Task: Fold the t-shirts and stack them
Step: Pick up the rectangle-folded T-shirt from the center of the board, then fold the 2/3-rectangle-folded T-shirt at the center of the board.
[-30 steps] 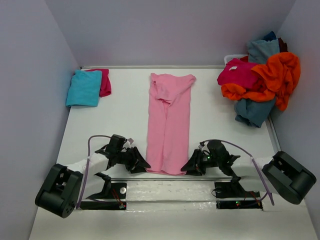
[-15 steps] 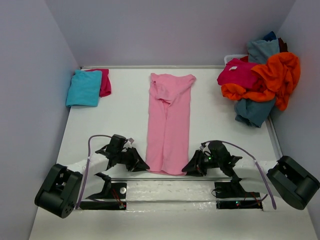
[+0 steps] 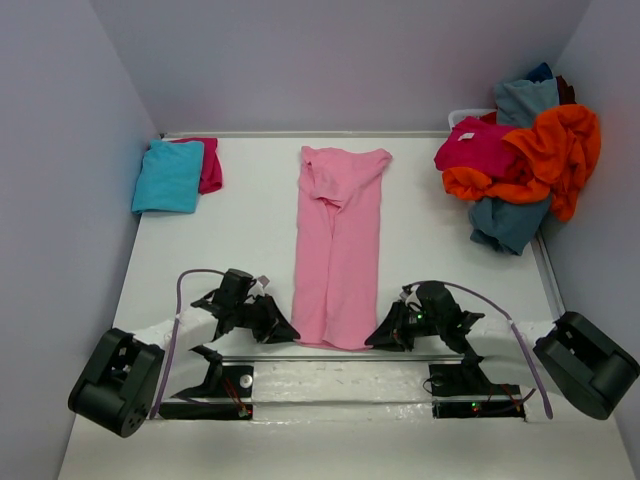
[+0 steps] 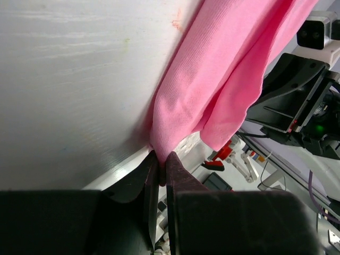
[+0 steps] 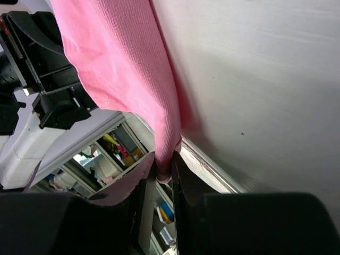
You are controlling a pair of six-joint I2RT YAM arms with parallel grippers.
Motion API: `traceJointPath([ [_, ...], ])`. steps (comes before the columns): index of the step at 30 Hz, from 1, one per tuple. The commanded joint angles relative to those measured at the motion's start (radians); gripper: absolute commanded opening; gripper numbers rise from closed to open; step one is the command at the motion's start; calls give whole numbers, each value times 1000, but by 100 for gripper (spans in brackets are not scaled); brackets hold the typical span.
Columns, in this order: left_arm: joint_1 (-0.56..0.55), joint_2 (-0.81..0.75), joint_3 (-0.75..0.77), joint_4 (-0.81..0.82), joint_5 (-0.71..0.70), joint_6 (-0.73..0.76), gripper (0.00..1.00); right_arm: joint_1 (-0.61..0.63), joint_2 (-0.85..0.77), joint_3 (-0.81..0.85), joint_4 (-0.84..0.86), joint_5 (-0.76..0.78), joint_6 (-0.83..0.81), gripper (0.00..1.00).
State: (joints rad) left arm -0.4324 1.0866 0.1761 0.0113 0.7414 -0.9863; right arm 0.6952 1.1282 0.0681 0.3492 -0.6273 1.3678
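Observation:
A light pink t-shirt lies folded into a long strip down the middle of the table, collar end far, hem near. My left gripper is at the hem's near left corner. In the left wrist view it is shut on a pinch of that pink cloth. At the near right corner sits my right gripper. The right wrist view shows it shut on the pink hem.
A folded turquoise t-shirt lies on a magenta one at the far left. A heap of magenta, orange and grey-blue shirts fills the far right corner. Walls close three sides.
Both grippers have closed on the near corners of the pink t-shirt's hem. The arms have barely shifted and the shirt lies where it was.

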Motion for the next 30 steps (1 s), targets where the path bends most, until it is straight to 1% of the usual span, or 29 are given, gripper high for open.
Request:
traceJointPath([
  [1,-6,-24,-13,16,13,-5,18,9,18,-36,-26,6,25,23],
  [10,-6,-19,-4,9,13,2,16,9,-13,-53,-30,8,36,13],
  [13,-6,-24,-3,1,9,5,14,9,-24,-57,-36,9,34,11],
  [16,-6,-24,-7,-1,7,3,10,9,-34,-59,-38,6,34,7],
  [17,-6,-25,-7,-1,7,-2,7,9,-38,-59,-41,6,34,7],
  [18,-6,-27,-9,3,6,-2,6,9,-42,-57,-47,8,34,7],
  [24,-6,-50,-3,-2,4,-11,6,9,-102,-87,-99,14,31,7],
  [28,-16,-57,16,-1,-5,3,6,9,-143,-73,-171,28,4,7],
  [30,-25,-57,28,7,-13,8,6,9,-157,-31,-206,32,-15,7],
])
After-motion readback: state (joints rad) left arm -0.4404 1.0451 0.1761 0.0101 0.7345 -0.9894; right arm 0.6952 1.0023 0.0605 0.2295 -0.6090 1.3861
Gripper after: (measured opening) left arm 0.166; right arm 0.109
